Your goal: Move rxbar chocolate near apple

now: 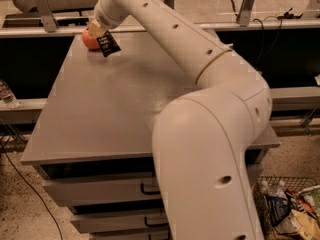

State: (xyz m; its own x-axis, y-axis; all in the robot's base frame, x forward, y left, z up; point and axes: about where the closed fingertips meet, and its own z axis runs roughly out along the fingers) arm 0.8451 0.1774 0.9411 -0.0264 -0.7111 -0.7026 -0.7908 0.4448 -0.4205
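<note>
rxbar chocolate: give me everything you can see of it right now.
The rxbar chocolate is a small flat black wrapper bar with white lettering, unreadable. It hangs tilted, its upper end pinched in the hand over the far left corner of the table, its lower end pointing down and right. It overlaps the right side of the red-orange apple in view. Whether it touches the apple or the table cannot be told.
</note>
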